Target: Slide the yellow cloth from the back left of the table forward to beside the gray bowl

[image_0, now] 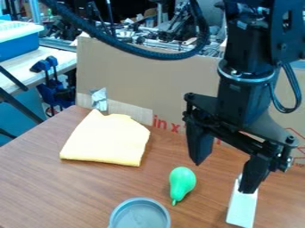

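Above the table's farther right part, twelve o'clock being the view's top edge: a black two-finger gripper [223,176] hangs downward.
Fingers: released and spread wide, grasping nothing; their tips lie along a line from ten to four o'clock.
Pear: a glossy green pear-shaped object [182,179] lies on the table at about nine o'clock from the midpoint of the fingertips, outside the gap, near the ten o'clock finger.
Pear's long axis: roughly half past twelve to half past six, round end up the view, thin stem tip down it.
Strip: a flat whitish rectangular strip [241,211] lies toward five o'clock, its upper end behind the four o'clock fingertip; whether they touch, one cannot tell.
Dish: a round grey shallow dish [140,216] sits at eight o'clock from the gripper, near the pear.
Cloth: a folded pale-yellow cloth [107,140] lies at ten o'clock, well apart from the gripper.
Table: brown wood-grain surface [35,191] under them all.
Backdrop: a tan cardboard panel [143,75] stands beyond the cloth.
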Robot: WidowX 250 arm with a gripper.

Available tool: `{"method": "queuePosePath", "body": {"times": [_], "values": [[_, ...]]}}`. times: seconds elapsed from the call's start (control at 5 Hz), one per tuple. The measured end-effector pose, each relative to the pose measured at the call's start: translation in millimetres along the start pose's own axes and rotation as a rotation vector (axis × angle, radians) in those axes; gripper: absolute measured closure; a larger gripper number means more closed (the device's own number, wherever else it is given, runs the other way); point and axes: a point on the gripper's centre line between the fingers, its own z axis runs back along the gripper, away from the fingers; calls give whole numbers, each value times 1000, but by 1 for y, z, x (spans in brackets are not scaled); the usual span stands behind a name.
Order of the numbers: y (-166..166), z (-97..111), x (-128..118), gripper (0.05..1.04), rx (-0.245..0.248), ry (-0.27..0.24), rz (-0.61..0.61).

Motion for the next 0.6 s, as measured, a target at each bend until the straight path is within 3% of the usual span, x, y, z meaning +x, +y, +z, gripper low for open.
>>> {"method": "queuePosePath", "body": {"times": [0.2,0.6], "values": [[0,-7,-2,77,8,25,-2],[111,-14,7,78,9,44,296]]}}
